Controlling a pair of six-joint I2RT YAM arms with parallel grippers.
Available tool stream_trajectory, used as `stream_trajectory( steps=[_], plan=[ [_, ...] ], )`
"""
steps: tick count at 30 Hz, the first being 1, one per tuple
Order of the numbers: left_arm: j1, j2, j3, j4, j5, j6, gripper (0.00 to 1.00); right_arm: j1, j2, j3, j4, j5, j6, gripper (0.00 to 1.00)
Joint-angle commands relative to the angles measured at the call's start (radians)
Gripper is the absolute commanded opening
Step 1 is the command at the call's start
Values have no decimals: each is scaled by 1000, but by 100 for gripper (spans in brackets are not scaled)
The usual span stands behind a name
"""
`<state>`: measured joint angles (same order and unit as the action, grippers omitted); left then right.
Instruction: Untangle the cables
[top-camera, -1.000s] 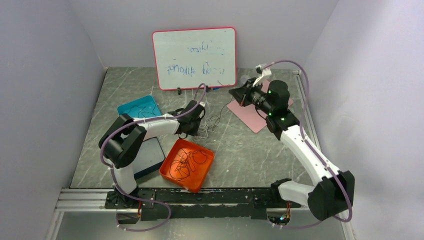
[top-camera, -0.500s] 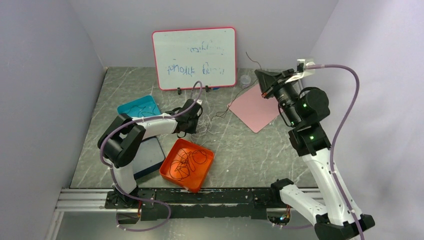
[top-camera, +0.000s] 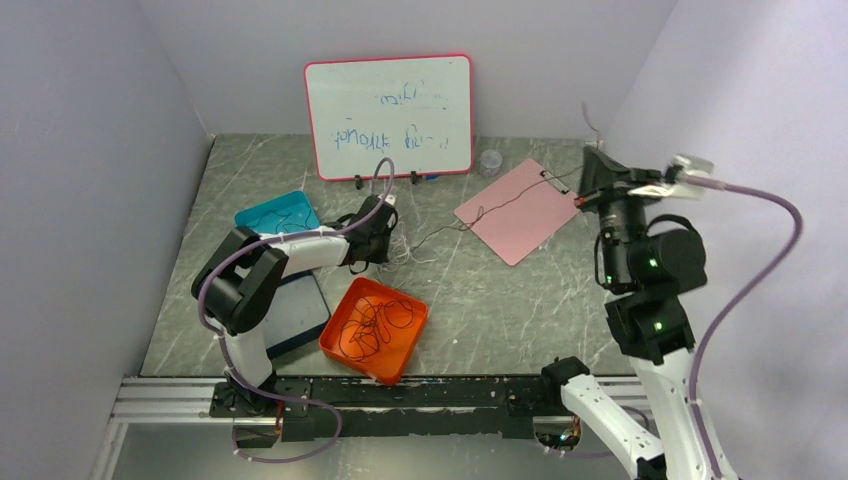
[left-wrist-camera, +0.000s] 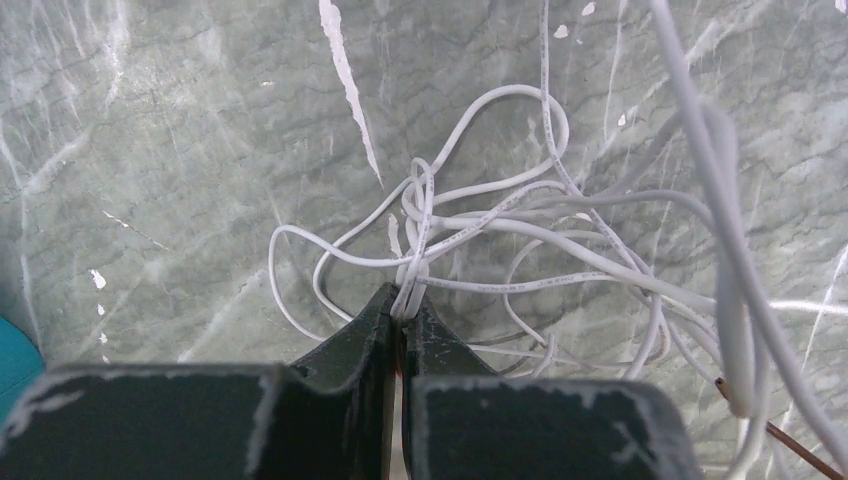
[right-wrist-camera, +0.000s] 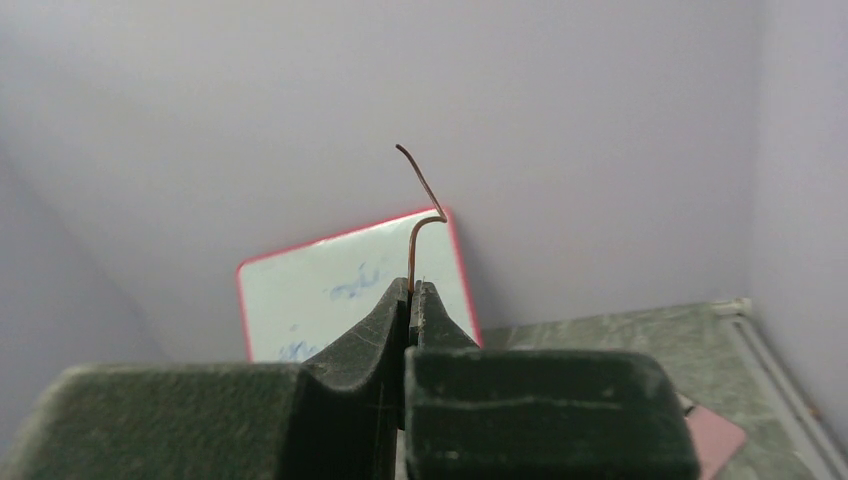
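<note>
You are looking at only one surface carrying handwriting: the whiteboard (top-camera: 388, 115) with the red frame. Blue marker strokes are running across it in two lines, a short one high on the right side and a longer one below it, but from the top camera they are coming through too small and loose for you to make out a single word. The right wrist camera is showing the same board as faint blue smudges only. In the left wrist view, tiny grey print is running along the white cable (left-wrist-camera: 545, 70), too fine to read.
</note>
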<state>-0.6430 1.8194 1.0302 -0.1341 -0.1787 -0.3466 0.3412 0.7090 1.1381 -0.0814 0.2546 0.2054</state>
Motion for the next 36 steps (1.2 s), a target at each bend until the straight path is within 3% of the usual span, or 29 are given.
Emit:
stream_trajectory(
  steps=[1,14,27,36],
  plan=[
    [16,29,-51,-50,-21,-11,7,-4,-70,-12,-3,257,-52,0],
    [31,34,-73,-29,-22,-11,7,-5,-146,31,34,514,-222,0],
    [44,40,-61,-34,-27,-11,7,-4,-196,75,166,640,-454,0],
    [54,-75,-40,-73,-79,-6,7,3,-23,55,-206,559,-148,0]
  ],
)
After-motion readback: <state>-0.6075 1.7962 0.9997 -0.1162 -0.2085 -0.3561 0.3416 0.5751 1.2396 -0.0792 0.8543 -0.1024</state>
